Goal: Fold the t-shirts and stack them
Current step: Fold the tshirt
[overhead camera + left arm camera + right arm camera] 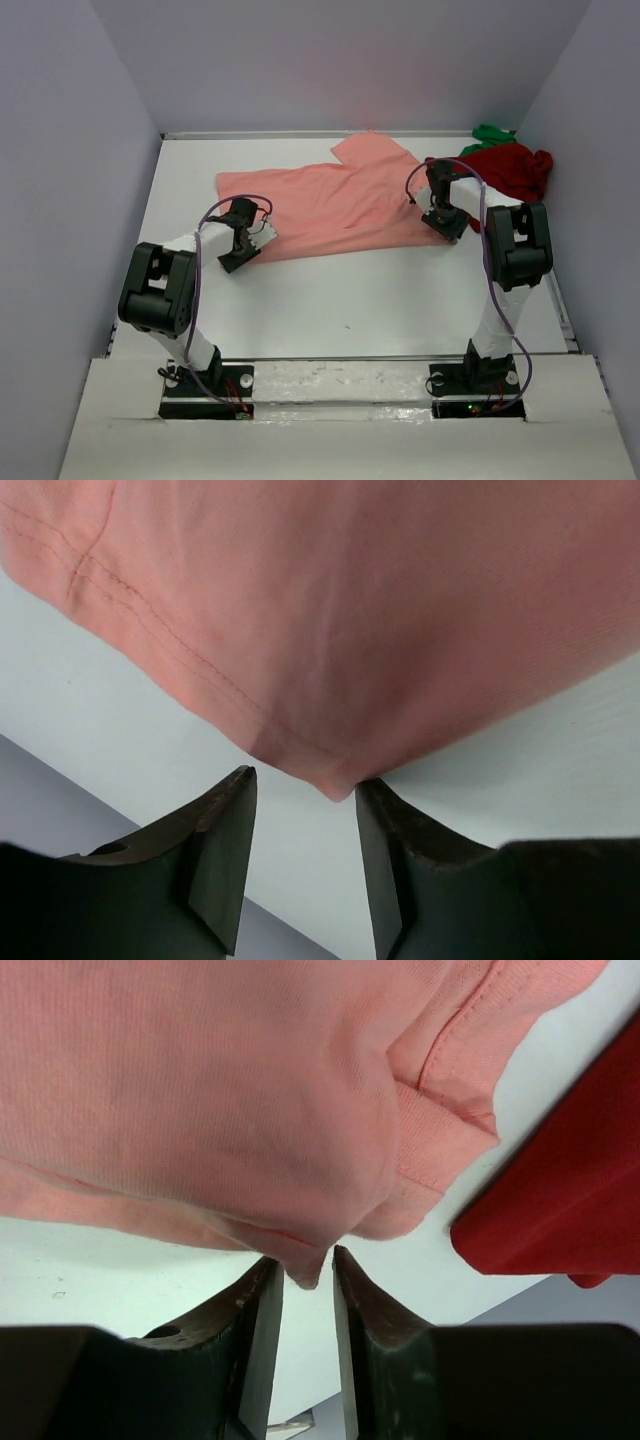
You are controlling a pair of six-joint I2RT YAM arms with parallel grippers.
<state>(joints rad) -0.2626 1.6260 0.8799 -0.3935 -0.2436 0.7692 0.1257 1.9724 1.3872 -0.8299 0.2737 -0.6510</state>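
Top view: salmon-pink t-shirt (pixel 330 205) spread across far table (pixel 380 300), dark red t-shirt (pixel 510 168) bunched beside its right end | Left wrist: left gripper (pixel 303 788) jaws parted, shirt corner at tips, unclamped | Right wrist: right gripper (pixel 308 1258) jaws slightly parted, shirt fold between tips

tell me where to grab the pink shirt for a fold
Grip the salmon-pink shirt by its two near corners, coming in low from the near edge. It lies spread flat, one corner tip at the left tool, the other at the right tool.
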